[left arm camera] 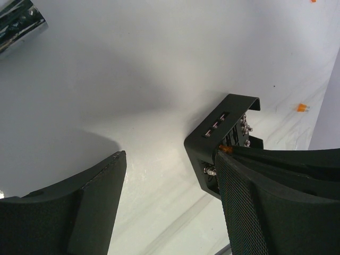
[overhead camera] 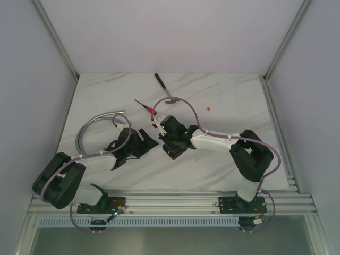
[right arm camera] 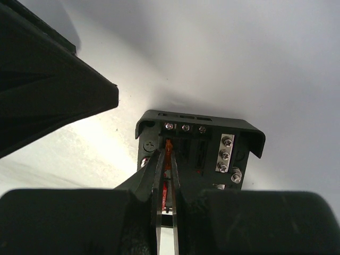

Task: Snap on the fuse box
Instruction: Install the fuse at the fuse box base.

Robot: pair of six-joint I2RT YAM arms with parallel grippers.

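1. Small black square plastic fuse box (right arm camera: pixel 202 125) lies central on white worktop (overhead camera: pixel 234 101).
2. Right hand (right arm camera: pixel 167 159) pinches tiny orange fuse (right arm camera: pixel 169 144); left hand (left arm camera: pixel 170 159) spread, at box's nine o'clock.
3. Advise: press fuse squarely down.

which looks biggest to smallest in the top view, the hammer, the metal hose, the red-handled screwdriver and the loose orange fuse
1. metal hose
2. hammer
3. red-handled screwdriver, only slightly shorter than the hammer, so that pair is close
4. loose orange fuse, a mere speck
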